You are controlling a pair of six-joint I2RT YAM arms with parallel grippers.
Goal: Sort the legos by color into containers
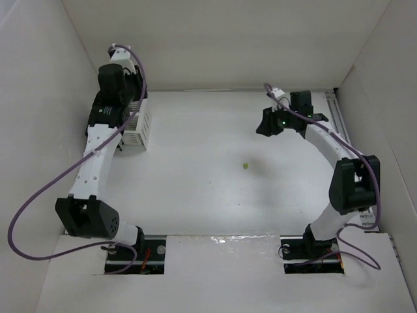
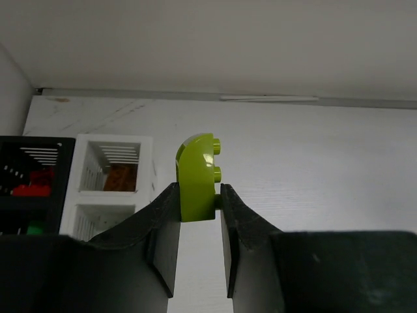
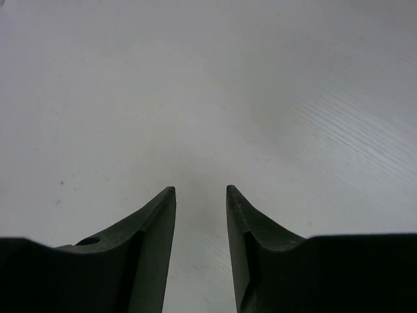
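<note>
Soft, even white light fills every view, leaving only faint shadows on the table (image 1: 195, 137), a glary streak along the table's near edge in the top view, a small glossy highlight on the sharply focused yellow-green brick (image 2: 195, 176) over the table, and greyer corners in the right wrist view.

You are looking at a robot lab test cell, not a home or a shop. Plain white walls (image 1: 39, 98) are boxing in a bare white table (image 1: 208, 195) on 3 sides. A left arm (image 1: 94, 163) and a right arm (image 1: 326, 140) are sitting bolted at its near edge, their bases are poking through cutouts in a white board (image 1: 221, 274), and purple cables (image 1: 32, 196) are looping loose.
</note>
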